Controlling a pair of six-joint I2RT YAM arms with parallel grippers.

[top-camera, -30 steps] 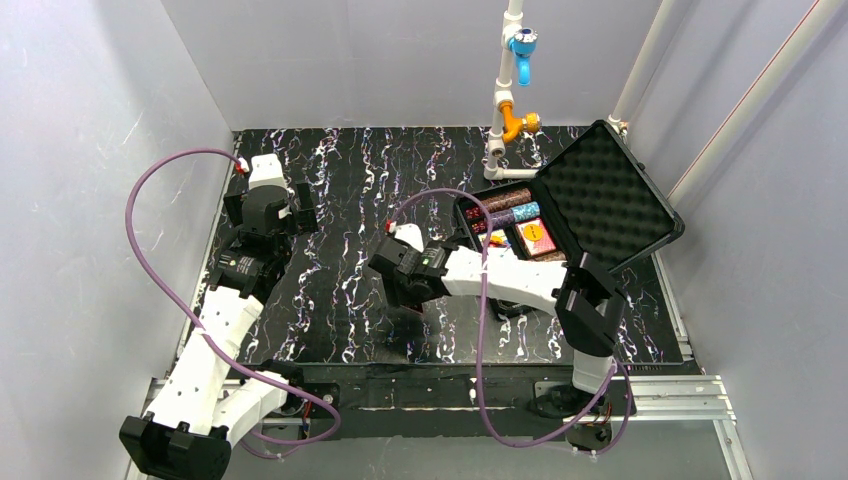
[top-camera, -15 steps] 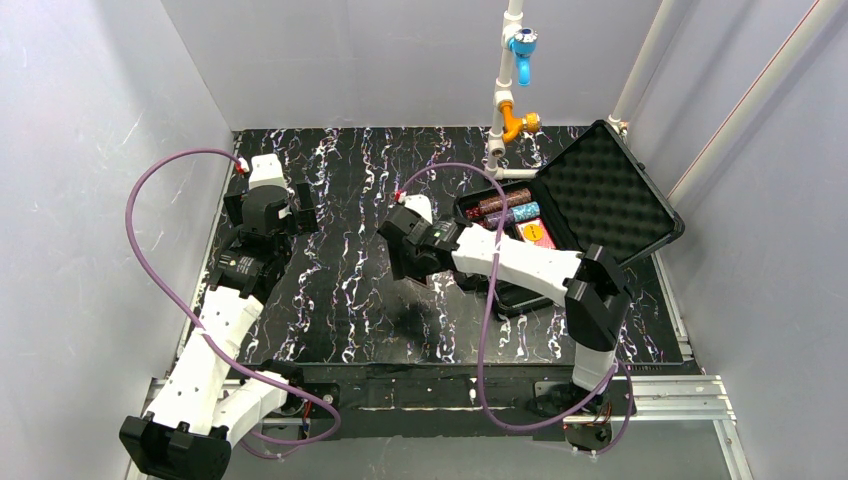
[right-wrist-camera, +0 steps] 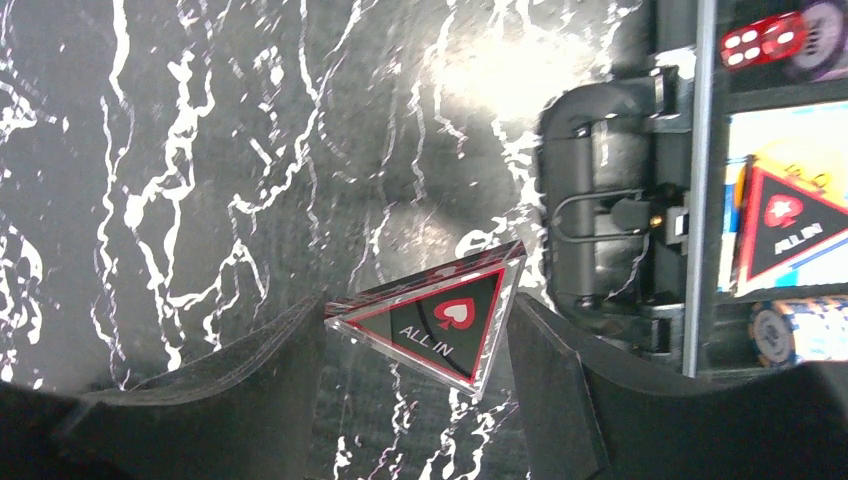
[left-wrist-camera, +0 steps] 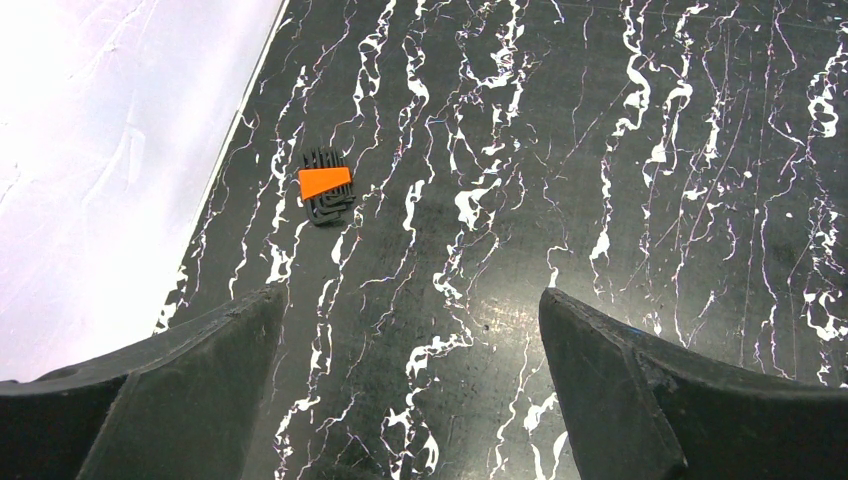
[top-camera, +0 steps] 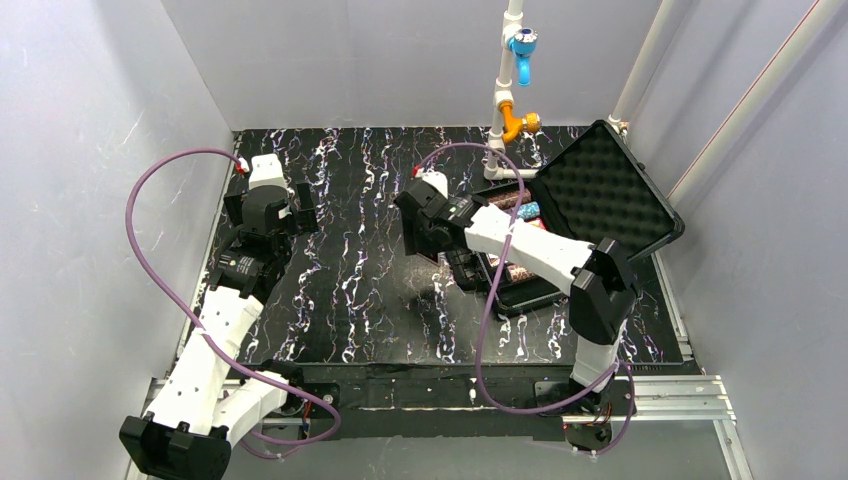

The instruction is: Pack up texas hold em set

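Observation:
The black case [top-camera: 520, 297] lies at the right of the table with its foam-lined lid [top-camera: 600, 195] standing open. Chip rolls [top-camera: 508, 204] show inside it. My right gripper [right-wrist-camera: 418, 318] is shut on a clear triangular "ALL IN" marker [right-wrist-camera: 440, 322], held above the table just left of the case's handle [right-wrist-camera: 610, 210]. In the top view that gripper [top-camera: 428, 243] hangs by the case's left side. Inside the case lie another triangular marker [right-wrist-camera: 790, 225], red dice [right-wrist-camera: 765, 40] and a chip roll [right-wrist-camera: 800, 330]. My left gripper [left-wrist-camera: 412, 295] is open over bare table at the far left.
A small black hex-key holder with an orange label [left-wrist-camera: 325, 187] lies near the left wall. A white pipe stand with blue and orange fittings [top-camera: 512, 100] rises behind the case. Purple cables loop from both arms.
My right arm has swung from mid-table back and right toward the case, carrying the marker. The left arm has not moved.

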